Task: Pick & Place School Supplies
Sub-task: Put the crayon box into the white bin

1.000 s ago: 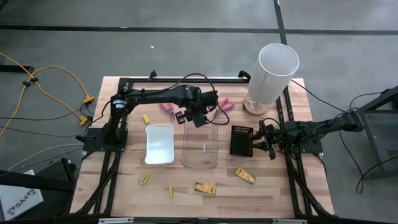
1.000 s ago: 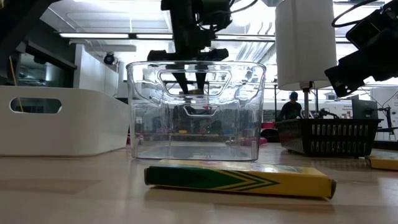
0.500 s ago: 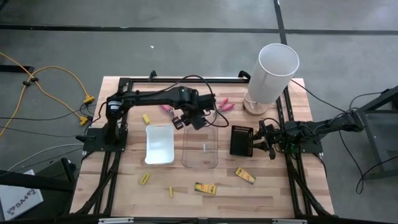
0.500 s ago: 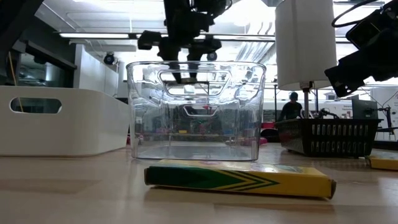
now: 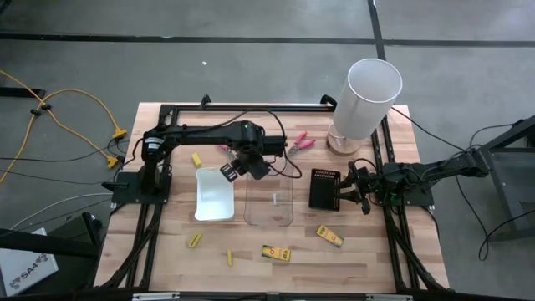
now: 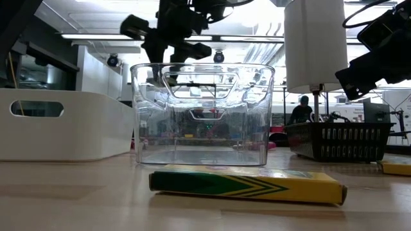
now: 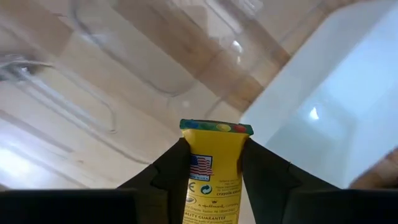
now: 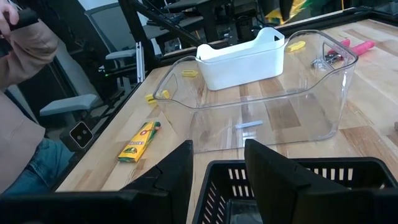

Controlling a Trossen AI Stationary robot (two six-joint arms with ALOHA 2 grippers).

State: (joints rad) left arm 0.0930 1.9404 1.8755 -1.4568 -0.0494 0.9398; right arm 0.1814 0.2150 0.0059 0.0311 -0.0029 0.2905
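Swung my left tool (image 5: 227,170) away from the back end of the clear tray (image 5: 270,199); it now hangs over the gap between that tray and the white tray (image 5: 214,193). Right arm unchanged.

Left tool: fingers (image 7: 171,171) pinching a yellow box (image 7: 214,168) by its two long sides. Box stands out forward between the fingers, its end cap clear of them. That end cap carries a green band with coloured dots; printed face shows a small flag and fine print. Looks like a crayon carton, flat-sided, light, stiff enough to take a side squeeze. Wrist view looks down past it onto both trays, white one to one side, clear one to the other, so I judge the carry is under way and the drop spot not yet settled from here.

Right tool (image 8: 217,168): waits spread just over the black basket (image 5: 323,188) at the right side of the table (image 5: 368,259), holding nothing.

Loose on the table: crayon box (image 5: 276,252) near the front edge, another yellow box (image 5: 329,237) to its right, small yellow pieces front left (image 5: 195,241) and one (image 5: 196,159) behind the white tray. Pink pliers (image 5: 299,143) lie behind the clear tray. Clear tray holds only a small pale strip.
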